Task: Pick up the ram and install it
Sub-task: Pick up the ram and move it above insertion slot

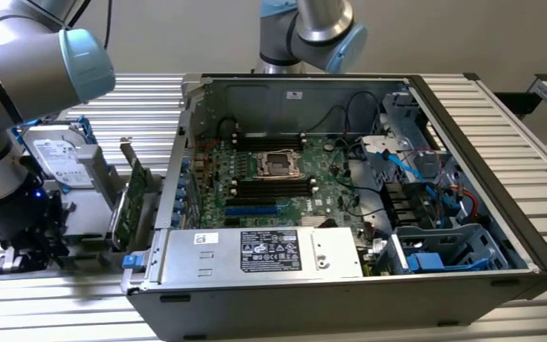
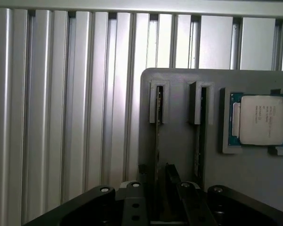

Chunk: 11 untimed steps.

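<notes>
**Claw open over the ram, at the holder's edge**

Your claw (image 2: 156, 178) is down at the grey holder (image 2: 179, 146), part open and gripping nothing. In the wrist view its fingers (image 2: 172, 181) stand either side of the ram (image 2: 157, 141). The ram sits edge-on in the slot nearest the holder's outer edge — whether a finger touches it, I cannot tell.

A second stick (image 2: 199, 136) stands in the neighbouring slot, near one finger, so room on that side is tight. Past it a processor (image 2: 259, 120) lies flat in its recess. Beyond the holder's outer edge you have bare slatted surface (image 2: 61, 117), open room.

Exterior view: the hard drive (image 1: 60, 153) stands near the arm. The upright expansion card (image 1: 137, 192) sits just beside the wall of the open case (image 1: 350, 317). Inside, the black memory slots (image 1: 271, 188) lie exposed from above — cables run on the exterior view's right of them.
</notes>
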Available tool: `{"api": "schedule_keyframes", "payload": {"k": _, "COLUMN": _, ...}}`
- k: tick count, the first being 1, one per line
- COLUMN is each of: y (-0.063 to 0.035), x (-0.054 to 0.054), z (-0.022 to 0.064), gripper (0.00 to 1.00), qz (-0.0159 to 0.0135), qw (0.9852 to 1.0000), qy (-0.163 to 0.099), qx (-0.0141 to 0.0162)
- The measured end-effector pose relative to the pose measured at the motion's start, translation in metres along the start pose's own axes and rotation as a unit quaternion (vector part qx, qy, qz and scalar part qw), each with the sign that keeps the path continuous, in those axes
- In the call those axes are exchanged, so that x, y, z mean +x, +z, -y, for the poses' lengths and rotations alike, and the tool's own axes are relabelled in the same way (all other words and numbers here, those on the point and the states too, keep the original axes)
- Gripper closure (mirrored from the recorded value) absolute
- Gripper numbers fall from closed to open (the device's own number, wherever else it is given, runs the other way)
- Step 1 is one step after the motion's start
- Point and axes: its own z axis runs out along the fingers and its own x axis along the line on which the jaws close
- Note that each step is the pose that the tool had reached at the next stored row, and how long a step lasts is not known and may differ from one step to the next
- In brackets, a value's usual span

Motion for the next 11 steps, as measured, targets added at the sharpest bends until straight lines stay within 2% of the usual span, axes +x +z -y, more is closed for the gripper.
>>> {"api": "schedule_keyframes", "payload": {"k": 11, "y": 0.0004, "x": -0.0011, "z": 0.0001, "gripper": 0.7, "qz": -0.0003, "qw": 1.0, "qy": 0.0, "qx": 0.0}}
